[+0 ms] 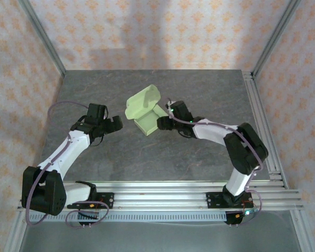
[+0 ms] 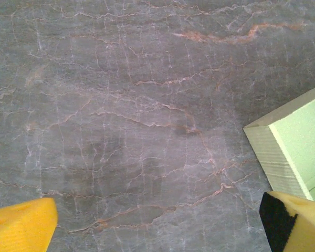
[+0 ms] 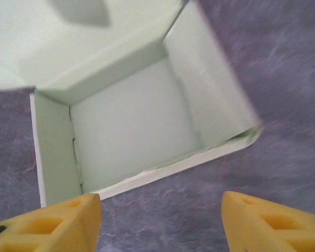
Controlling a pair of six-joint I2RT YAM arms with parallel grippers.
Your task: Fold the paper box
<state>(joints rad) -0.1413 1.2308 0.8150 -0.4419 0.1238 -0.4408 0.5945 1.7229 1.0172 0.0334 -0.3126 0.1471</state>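
The paper box (image 1: 147, 118) is a pale green, low square box near the table's middle, with its lid flap (image 1: 143, 102) standing up and leaning back to the left. The right wrist view looks into its open inside (image 3: 131, 123). My right gripper (image 1: 164, 123) hangs just right of the box, open, and its yellow fingers (image 3: 52, 223) hold nothing. My left gripper (image 1: 114, 124) sits a short way left of the box, open and empty; a box corner (image 2: 291, 147) shows at the right of the left wrist view.
The table (image 1: 157, 157) is dark grey marbled stone. Aluminium rails (image 1: 262, 121) run along its right side and near edge. Patterned walls enclose the back and sides.
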